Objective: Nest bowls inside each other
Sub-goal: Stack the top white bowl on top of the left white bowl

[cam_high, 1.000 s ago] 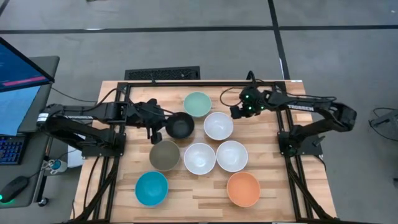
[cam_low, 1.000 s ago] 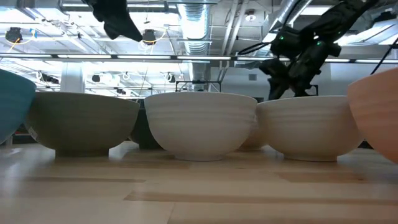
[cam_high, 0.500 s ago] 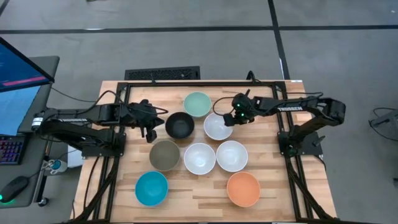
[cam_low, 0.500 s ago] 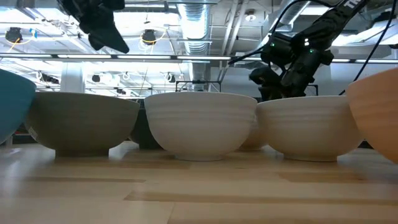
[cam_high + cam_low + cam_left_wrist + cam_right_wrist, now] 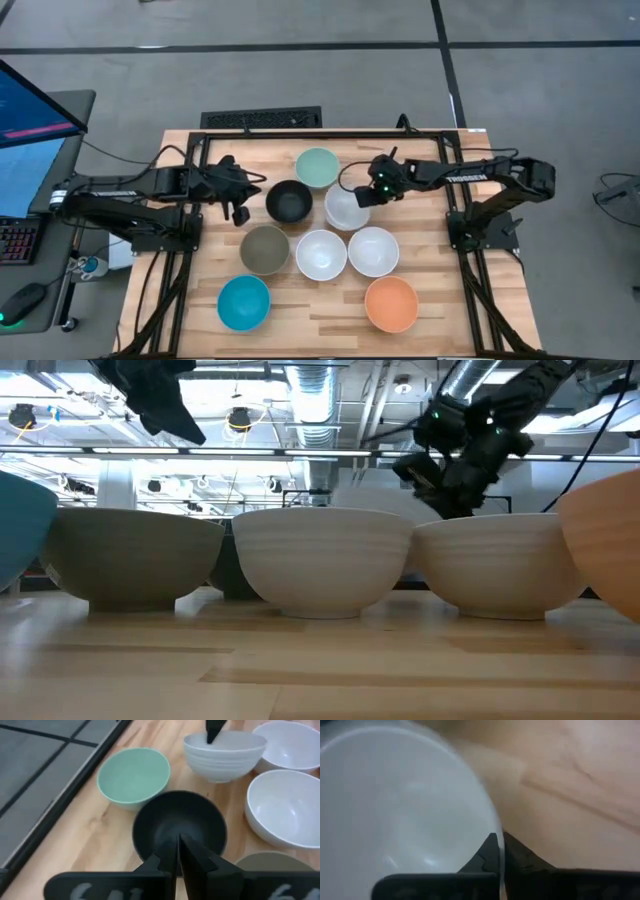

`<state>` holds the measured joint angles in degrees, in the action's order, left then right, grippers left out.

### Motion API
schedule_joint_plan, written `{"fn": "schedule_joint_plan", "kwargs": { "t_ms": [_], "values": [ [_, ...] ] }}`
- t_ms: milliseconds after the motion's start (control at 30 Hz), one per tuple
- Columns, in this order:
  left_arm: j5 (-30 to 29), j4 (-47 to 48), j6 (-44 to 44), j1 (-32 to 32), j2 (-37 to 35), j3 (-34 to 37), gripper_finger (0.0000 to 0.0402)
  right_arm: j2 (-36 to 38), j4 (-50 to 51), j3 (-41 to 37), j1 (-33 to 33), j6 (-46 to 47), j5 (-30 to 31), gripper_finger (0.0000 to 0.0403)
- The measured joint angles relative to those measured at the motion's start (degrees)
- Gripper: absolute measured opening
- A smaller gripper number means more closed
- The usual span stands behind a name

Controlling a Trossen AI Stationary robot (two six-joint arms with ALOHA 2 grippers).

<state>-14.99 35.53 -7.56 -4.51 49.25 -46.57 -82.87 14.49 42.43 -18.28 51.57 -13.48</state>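
White bowl [image 5: 345,208] near the desk [image 5: 450,310] centre is pinched by its rim in the right hand [image 5: 362,195], the left hand [image 5: 240,203] hangs closed and empty beside the black bowl [image 5: 288,201], nothing nested yet

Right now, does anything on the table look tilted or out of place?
Yes. The right gripper pinches the rim of one white bowl, which sits tipped and lifted. The other bowls sit flat.

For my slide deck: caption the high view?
Right gripper lifts a white bowl by its rim; left gripper waits beside the black bowl.
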Motion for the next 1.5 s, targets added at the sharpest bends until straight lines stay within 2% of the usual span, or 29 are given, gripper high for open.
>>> {"fn": "schedule_joint_plan", "kwargs": {
  "t_ms": [133, 267, 400, 600, 767, 1033, 1167, 1367, 1500],
  "values": [
    [-1.3, 0.1, 0.3, 0.0, -1.6, 0.0, 0.0009, 0.0, 4.8, 5.7, -0.2, -1.4, 2.8, 0.0018],
    [-1.4, 2.1, 0.3, 0.0, -2.2, 0.0, 0.0009, 0.0, 13.8, 13.4, 0.1, -5.8, 3.2, 0.001],
    [-1.5, 3.5, 0.0, 0.0, -2.5, 0.0, 0.0009, -1.2, 21.3, 19.2, 4.3, -6.7, 4.3, 0.0017],
    [-1.7, 4.4, 0.6, 0.0, -2.8, 0.0, 0.0009, -5.4, 21.3, 25.3, 11.9, -3.8, 6.1, 0.0009],
    [-1.4, 5.7, 2.4, 0.1, -4.2, 0.0, 0.0009, -10.2, 21.7, 28.3, 15.5, -0.5, 7.6, 0.0022],
    [-1.2, 9.9, 4.3, 0.1, -10.2, 0.0, 0.0009, -17.3, 19.0, 30.7, 21.7, 7.3, 8.8, 0.0015],
    [-0.9, 12.3, 4.6, 0.1, -13.6, 0.0, 0.0009, -18.9, 19.8, 31.3, 22.7, 10.6, 10.2, 0.0024],
    [-1.4, 16.4, 5.8, 0.1, -17.8, 0.1, 0.0009, -18.7, 20.9, 31.5, 25.0, 14.9, 10.8, 0.0011],
    [-2.3, 13.4, 6.8, 0.1, -20.8, 4.4, 0.0009, -18.7, 23.7, 31.5, 26.8, 18.2, 10.9, 0.0021]
  ]
}}
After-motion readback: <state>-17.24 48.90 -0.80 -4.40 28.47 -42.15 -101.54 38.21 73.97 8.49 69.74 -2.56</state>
